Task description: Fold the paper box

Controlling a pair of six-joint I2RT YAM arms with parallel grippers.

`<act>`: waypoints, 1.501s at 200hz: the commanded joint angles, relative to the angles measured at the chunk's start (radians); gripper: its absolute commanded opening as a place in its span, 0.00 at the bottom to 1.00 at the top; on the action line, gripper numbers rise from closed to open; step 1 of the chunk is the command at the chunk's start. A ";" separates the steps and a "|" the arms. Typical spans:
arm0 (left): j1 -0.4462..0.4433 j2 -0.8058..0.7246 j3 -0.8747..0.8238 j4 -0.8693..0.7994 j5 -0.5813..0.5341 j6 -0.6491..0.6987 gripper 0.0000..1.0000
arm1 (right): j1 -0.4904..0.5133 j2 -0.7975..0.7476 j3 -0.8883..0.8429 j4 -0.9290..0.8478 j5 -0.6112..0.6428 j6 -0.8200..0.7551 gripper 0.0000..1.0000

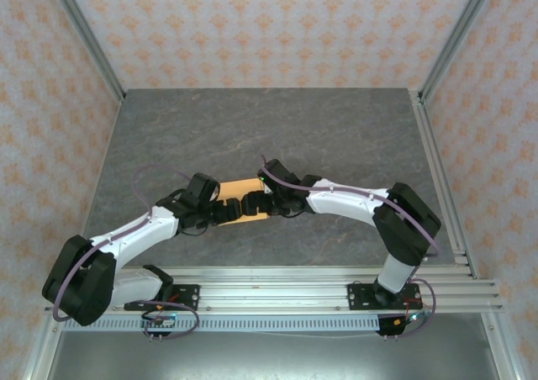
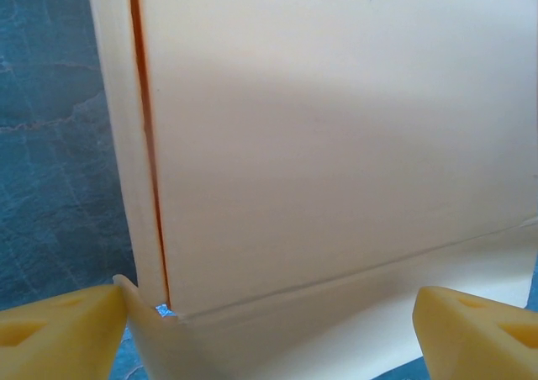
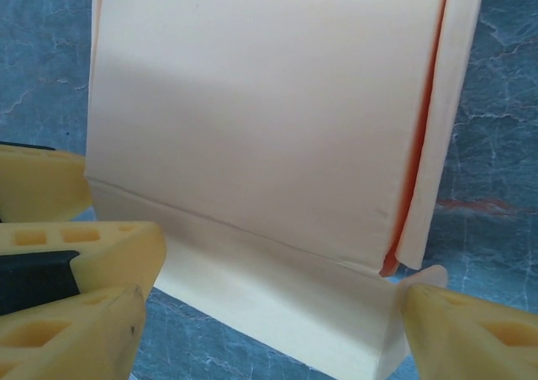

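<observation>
The paper box (image 1: 242, 186) lies flat mid-table as a small folded tan-orange rectangle between both arms. My left gripper (image 1: 222, 213) stands open at its left end. In the left wrist view the box (image 2: 336, 145) lies close up, with one yellow finger (image 2: 59, 334) against an upturned side tab and the other finger (image 2: 483, 334) far apart at the right. My right gripper (image 1: 261, 202) stands open at the box's right end. In the right wrist view the box (image 3: 269, 111) shows an end flap (image 3: 277, 300) between the wide-set fingers (image 3: 471, 334).
The dark grey stone-patterned table (image 1: 277, 128) spreads bare behind the box. Patterned walls and metal frame posts (image 1: 84, 35) close in the sides and back. An aluminium rail (image 1: 277, 292) with the arm bases runs along the near edge.
</observation>
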 commanded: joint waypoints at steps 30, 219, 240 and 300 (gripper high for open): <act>0.008 0.011 -0.004 0.014 -0.024 0.024 0.93 | -0.003 0.034 0.000 -0.013 0.029 -0.007 0.86; 0.020 0.016 -0.010 0.085 0.056 -0.038 0.81 | -0.037 0.009 -0.050 0.098 -0.088 0.083 0.75; 0.020 0.010 -0.014 0.096 0.067 -0.053 0.81 | -0.037 0.010 -0.050 0.098 -0.089 0.085 0.71; 0.020 0.018 -0.011 0.103 0.076 -0.066 0.71 | -0.037 0.016 -0.044 0.072 -0.071 0.084 0.66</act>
